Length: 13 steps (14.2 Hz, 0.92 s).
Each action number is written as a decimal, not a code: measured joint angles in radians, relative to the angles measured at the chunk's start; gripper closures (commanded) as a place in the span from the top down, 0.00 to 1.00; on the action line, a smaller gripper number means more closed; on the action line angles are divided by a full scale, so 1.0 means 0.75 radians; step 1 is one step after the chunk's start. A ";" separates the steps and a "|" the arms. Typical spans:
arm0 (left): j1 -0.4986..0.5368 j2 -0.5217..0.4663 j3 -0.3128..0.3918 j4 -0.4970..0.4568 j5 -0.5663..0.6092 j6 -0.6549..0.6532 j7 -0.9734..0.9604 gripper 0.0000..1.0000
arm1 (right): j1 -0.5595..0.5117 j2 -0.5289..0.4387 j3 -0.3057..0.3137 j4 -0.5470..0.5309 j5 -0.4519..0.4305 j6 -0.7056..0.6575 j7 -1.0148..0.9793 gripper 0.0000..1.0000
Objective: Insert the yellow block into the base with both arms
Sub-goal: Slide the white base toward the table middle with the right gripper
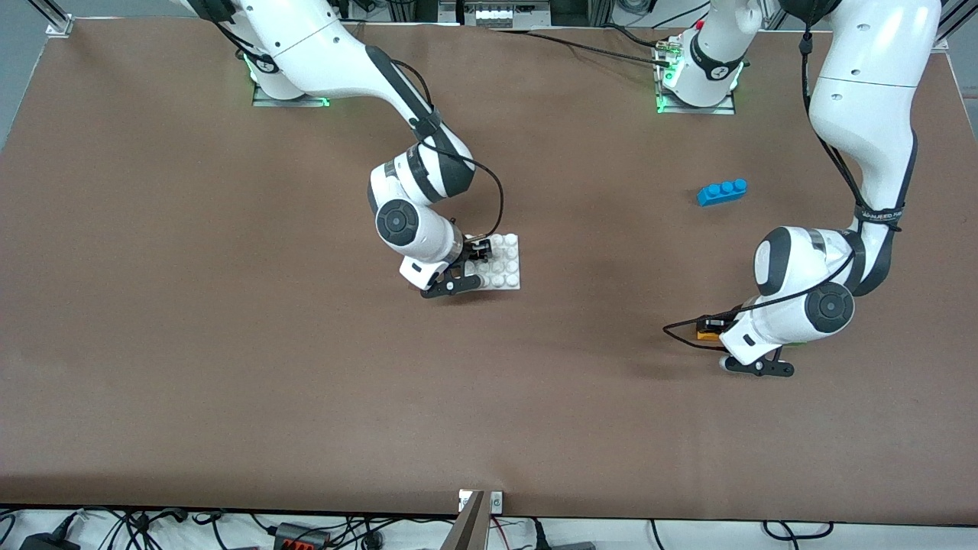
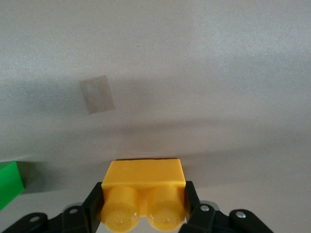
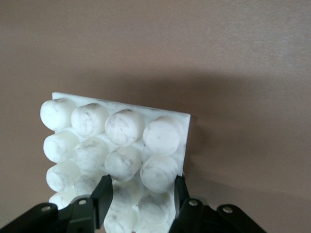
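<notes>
The yellow block (image 2: 144, 180) is a small two-stud brick held between my left gripper's (image 2: 144, 206) fingers, which are shut on its sides. In the front view the block (image 1: 704, 331) and the left gripper (image 1: 714, 327) are low over the table at the left arm's end. The base (image 1: 506, 263) is a white studded plate near the table's middle. My right gripper (image 1: 480, 253) is at its edge. In the right wrist view the right gripper (image 3: 142, 194) is opening at the base (image 3: 116, 131), one finger at the plate's edge and one among the studs.
A blue three-stud brick (image 1: 722, 192) lies on the table toward the left arm's end, farther from the front camera than the left gripper. A green brick (image 2: 8, 183) lies close beside the left gripper. The brown table (image 1: 229, 344) stretches around.
</notes>
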 measured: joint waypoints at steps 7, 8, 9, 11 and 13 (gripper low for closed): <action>-0.001 -0.033 -0.018 0.001 -0.033 -0.015 0.042 0.61 | 0.018 0.018 0.000 0.029 0.000 0.001 0.113 0.58; -0.001 -0.044 -0.020 0.001 -0.062 -0.034 0.074 0.61 | 0.022 0.021 0.000 0.034 0.000 0.003 0.118 0.58; -0.001 -0.057 -0.022 0.001 -0.088 -0.059 0.100 0.61 | 0.025 0.024 0.000 0.037 0.000 0.004 0.120 0.58; 0.000 -0.094 -0.038 0.001 -0.147 -0.138 0.153 0.61 | 0.032 0.027 -0.001 0.042 0.000 0.007 0.121 0.58; 0.000 -0.147 -0.064 0.001 -0.187 -0.234 0.182 0.61 | 0.042 0.032 -0.001 0.050 0.000 0.011 0.121 0.58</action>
